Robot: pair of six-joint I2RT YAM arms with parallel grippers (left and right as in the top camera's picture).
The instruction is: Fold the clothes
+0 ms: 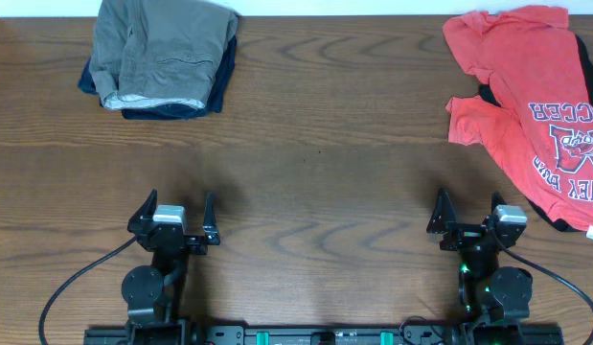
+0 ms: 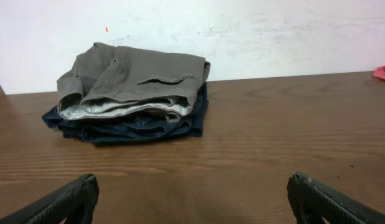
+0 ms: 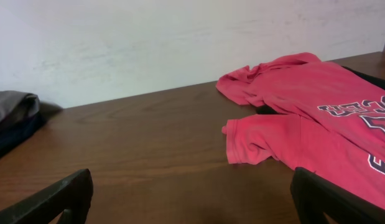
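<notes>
Both arms are parking at the near edge of the brown wood-grain desk (image 1: 325,144). The right gripper (image 1: 468,199) is hanging just on the near side of the coral-red short-sleeved T-shirt (image 1: 526,86), jaws spread wide and holding nothing. The left gripper (image 1: 180,201) is doing the same, wide open and empty, but well apart from that shirt.

The shirt itself is lying rumpled with its white-and-navy lettering facing up. One sleeve is poking out toward the middle of the desk, and the far side of the shirt is running out of the overhead view. A limp black garment (image 3: 366,74) is peeking out from under the shirt.

Way across from the shirt, a folded grey-olive pair of trousers (image 1: 162,48) is sitting on a folded navy garment (image 1: 171,107).

My take: nothing's being grabbed yet, so the first job is getting the shirt flat. I'd be pinching only the red fabric at that loose sleeve so the black piece isn't dragging along, then pulling it into the bare middle and spreading it before any fold.
</notes>
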